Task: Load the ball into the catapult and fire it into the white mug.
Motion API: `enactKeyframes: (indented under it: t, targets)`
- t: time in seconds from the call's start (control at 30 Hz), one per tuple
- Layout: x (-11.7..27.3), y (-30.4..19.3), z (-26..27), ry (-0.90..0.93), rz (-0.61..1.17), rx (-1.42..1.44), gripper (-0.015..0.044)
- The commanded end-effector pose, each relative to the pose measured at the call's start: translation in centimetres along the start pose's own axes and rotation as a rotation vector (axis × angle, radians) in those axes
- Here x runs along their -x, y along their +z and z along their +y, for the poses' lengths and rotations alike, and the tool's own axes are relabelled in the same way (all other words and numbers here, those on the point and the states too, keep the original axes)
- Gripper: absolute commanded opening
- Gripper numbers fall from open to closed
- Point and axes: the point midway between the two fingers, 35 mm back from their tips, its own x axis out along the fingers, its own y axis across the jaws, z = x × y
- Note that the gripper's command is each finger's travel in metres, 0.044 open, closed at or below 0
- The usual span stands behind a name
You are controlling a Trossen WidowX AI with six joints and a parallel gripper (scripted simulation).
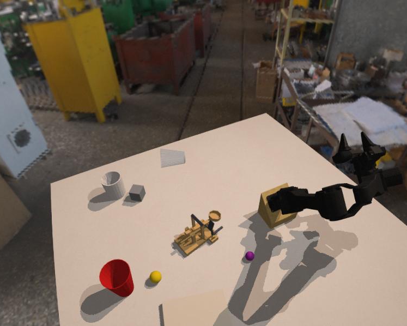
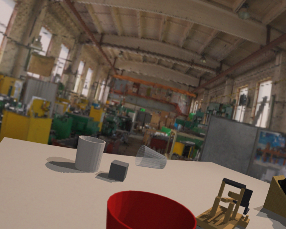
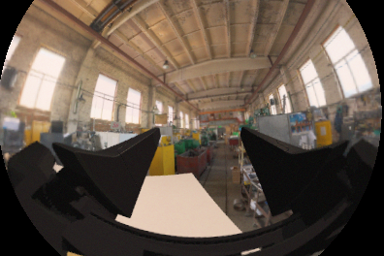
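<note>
Red cup, gray cube, clear cup on its side

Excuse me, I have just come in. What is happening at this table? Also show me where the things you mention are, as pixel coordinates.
A single robot arm is handling nothing yet: its tool (image 1: 353, 136) (image 3: 200, 132) is open, raised away from the objects. The small wooden catapult (image 1: 198, 234) (image 2: 220, 216) has no ball in its cup. A yellow ball (image 1: 155, 276) and a purple ball (image 1: 249, 255) lie on the table. The white mug (image 1: 114, 187) (image 2: 89, 154) stands upright beside a gray cube (image 1: 137, 193) (image 2: 118, 170).

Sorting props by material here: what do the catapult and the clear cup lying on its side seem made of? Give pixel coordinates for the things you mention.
Catapult (image 1: 193, 242) (image 2: 218, 215): apparently matte wood, from its tan-brown beams; the dark crossbar's material is unclear.
Clear cup (image 1: 172, 158) (image 2: 149, 159): glass or clear plastic, smooth-looking and faintly ribbed; the background shows through its wall.
</note>
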Motion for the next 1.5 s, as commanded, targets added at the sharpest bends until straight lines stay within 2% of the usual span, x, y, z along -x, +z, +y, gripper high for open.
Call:
enactKeyframes:
  t: [0.0, 0.03, 0.47, 1.47]
  targets:
    - [0.0, 0.0, 0.0, -0.001, 0.001, 0.0, 0.0426]
    - [0.1, 0.0, -0.1, -0.005, 0.002, 0.0, 0.044]
    - [4.7, -1.2, -3.7, -0.204, 0.079, -0.008, 0.044]
    - [19.6, -2.8, -8.4, -0.725, 0.259, -0.095, 0.044]
